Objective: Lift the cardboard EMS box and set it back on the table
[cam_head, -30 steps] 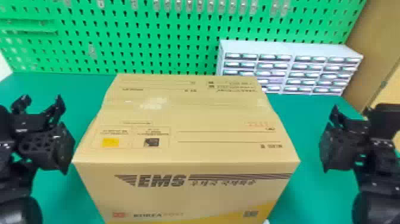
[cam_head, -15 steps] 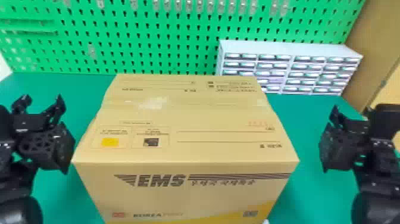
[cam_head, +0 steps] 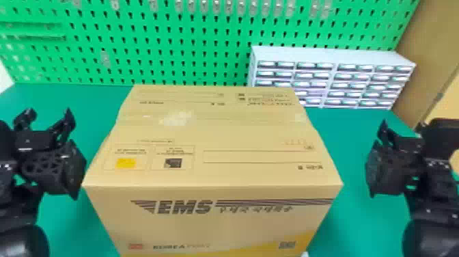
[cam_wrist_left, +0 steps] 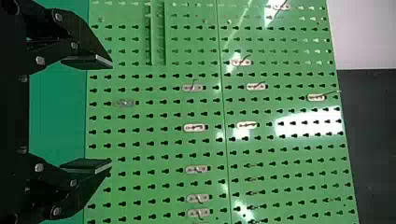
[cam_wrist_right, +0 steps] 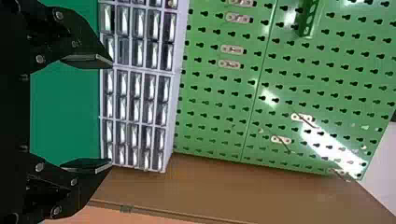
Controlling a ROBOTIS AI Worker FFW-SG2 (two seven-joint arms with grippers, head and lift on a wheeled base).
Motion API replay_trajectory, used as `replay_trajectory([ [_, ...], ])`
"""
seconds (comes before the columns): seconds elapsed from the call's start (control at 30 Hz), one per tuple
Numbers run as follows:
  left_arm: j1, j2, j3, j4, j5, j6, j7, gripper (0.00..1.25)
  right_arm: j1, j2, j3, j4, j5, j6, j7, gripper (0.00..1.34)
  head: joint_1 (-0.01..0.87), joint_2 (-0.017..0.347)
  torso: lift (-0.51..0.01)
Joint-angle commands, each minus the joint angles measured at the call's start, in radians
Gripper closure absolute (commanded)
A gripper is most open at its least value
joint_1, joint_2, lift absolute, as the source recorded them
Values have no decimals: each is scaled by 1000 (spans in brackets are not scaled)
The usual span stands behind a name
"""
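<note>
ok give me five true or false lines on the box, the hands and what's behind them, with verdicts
1. The EMS print on the cardboard EMS box faces the robot. True.
2. The left hand is clamped on the box. False: its fingers are open, with nothing between them, and it is to the left of the box.
3. The right hand has its fingers apart. True.
4. The white drawer unit stands at the robot's left. False: it stands at the back, toward the right.
5. A green pegboard rises behind the table. True.
</note>
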Motion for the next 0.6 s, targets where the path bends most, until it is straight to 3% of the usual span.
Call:
replay_trajectory([
  [0.0, 0, 0, 1, 0, 1, 0, 0, 495, -1, 0, 0, 0, 0, 0, 0, 507, 678, -14, -98],
  [0.57, -2, 0, 2, -3, 2, 0, -1, 495, -2, 0, 3, 0, 0, 0, 0, 507, 678, -14, -98],
])
